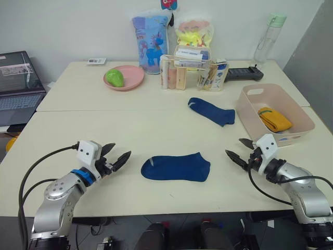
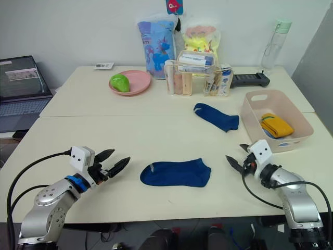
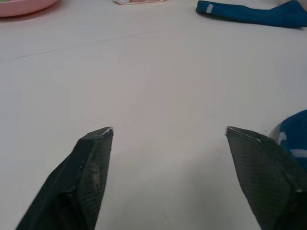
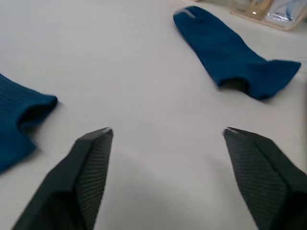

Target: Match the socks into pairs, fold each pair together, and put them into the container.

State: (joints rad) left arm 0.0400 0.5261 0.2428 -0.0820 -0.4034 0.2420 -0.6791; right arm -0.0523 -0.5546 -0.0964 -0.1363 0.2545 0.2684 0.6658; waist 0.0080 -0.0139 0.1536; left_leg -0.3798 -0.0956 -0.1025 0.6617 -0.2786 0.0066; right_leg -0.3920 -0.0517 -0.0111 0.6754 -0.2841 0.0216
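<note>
Two navy socks lay apart on the pale surface [image 1: 78, 125]: the near navy sock [image 1: 176, 167] flat between the two arms, the far navy sock [image 1: 211, 111] further back and off towards the robot's right, close beside the pink container [image 1: 302, 115]. Inside that tub sat one folded mustard yellow pair [image 1: 275, 119]; a blue bundle showed under and beside it. So I counted two loose socks and two bundles in the tub.

The left claw [image 1: 114, 156] hovered low just beside the near sock's toe end, its fingers spread wide with nothing between them. The right claw [image 1: 240, 152] hung on the other side of that sock, near the tub's front corner, likewise wide open and empty.

To my eye the navy pair was the step in hand. The next move called for bringing the two together, most likely the right arm reaching back for the far sock and laying it on the near one, toes and cuffs lined up, before folding.

At the back stood a round pink plate [image 1: 125, 77] with one green fruit [image 1: 114, 78], a clear organiser box [image 1: 190, 67] and one water bottle [image 1: 269, 37].
</note>
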